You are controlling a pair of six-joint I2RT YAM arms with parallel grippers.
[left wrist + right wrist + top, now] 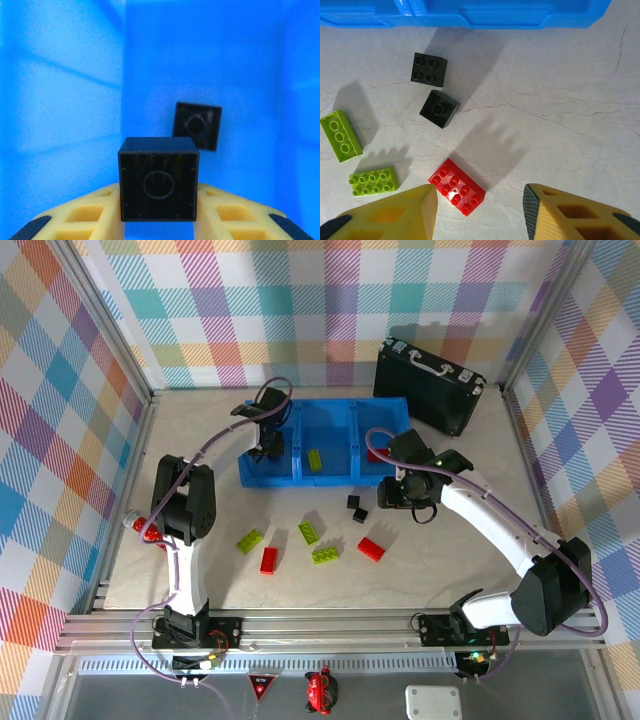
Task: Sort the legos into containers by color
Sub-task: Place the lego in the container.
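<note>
Black lego (158, 180) between left hand (159, 205) fingers (85, 215)

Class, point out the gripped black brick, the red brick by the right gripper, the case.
gripped black brick (158, 180): left wrist view, front face.
red brick (456, 187): right wrist view, studded top.
case (425, 392): top external view, broad side.
</note>
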